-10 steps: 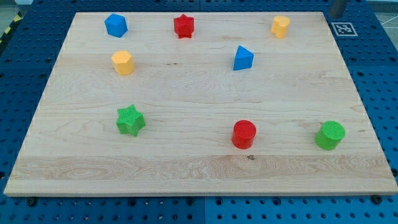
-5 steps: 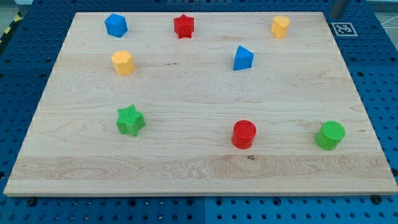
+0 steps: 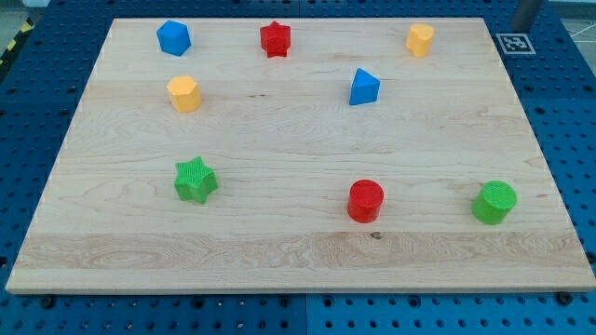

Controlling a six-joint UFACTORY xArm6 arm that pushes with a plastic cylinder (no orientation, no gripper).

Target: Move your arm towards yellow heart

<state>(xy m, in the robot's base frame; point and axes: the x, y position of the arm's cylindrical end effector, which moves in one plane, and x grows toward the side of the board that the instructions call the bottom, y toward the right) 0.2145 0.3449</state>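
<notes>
Two yellow blocks lie on the wooden board (image 3: 298,251). One yellow block (image 3: 420,39) is near the view's top right and looks heart-like. The other yellow block (image 3: 183,93) is at the upper left and its shape is unclear. My tip (image 3: 526,27) shows as a dark rod end at the view's top right corner. It is just off the board's edge, above the printed marker (image 3: 515,43). It is well to the right of the top-right yellow block and touches no block.
A blue block (image 3: 173,37) and a red star (image 3: 275,39) lie along the top. A blue wedge-like block (image 3: 363,87) is right of centre. A green star (image 3: 195,180), a red cylinder (image 3: 365,200) and a green cylinder (image 3: 494,202) lie lower down.
My rod has shifted a little to the view's right at the top right corner. No block has moved.
</notes>
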